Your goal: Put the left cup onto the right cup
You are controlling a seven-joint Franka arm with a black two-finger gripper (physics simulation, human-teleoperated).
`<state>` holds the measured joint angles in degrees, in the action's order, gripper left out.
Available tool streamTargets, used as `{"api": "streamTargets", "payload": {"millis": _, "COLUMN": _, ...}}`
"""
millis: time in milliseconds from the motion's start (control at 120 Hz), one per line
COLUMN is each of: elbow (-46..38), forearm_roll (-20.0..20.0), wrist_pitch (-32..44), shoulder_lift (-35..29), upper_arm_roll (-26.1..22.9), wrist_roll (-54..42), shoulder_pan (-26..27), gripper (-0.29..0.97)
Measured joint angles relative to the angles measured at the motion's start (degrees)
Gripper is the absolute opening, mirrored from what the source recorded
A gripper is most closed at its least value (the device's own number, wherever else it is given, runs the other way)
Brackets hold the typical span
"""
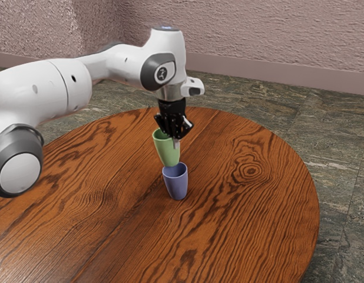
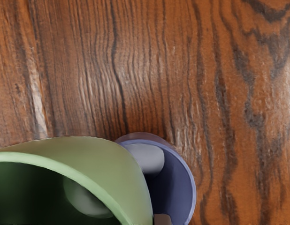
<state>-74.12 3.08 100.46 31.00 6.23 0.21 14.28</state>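
1. My gripper [image 1: 174, 131] is clenched on the rim of the green cup [image 1: 166, 151].
2. The green cup hangs tilted, with its base at the mouth of the blue cup [image 1: 176, 180], which stands at 5 o'clock from it on the table [image 1: 258, 194].
3. I judge this is the placing step. Next I should centre the green cup, lower it, then release.

You have no words or numbers to read here. The arm [image 1: 111, 65] bears one small pale mark on its dark joint cap [image 1: 162, 72], too small to make out.
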Motion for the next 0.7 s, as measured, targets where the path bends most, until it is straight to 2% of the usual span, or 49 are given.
{"api": "streamTargets", "payload": {"millis": 700, "elbow": -5.64, "forearm_roll": -0.13, "wrist_pitch": 2.45, "shoulder_lift": -3.99, "upper_arm_roll": -0.95, "wrist_roll": 2.97, "shoulder_pan": 1.45, "gripper": -0.11}}
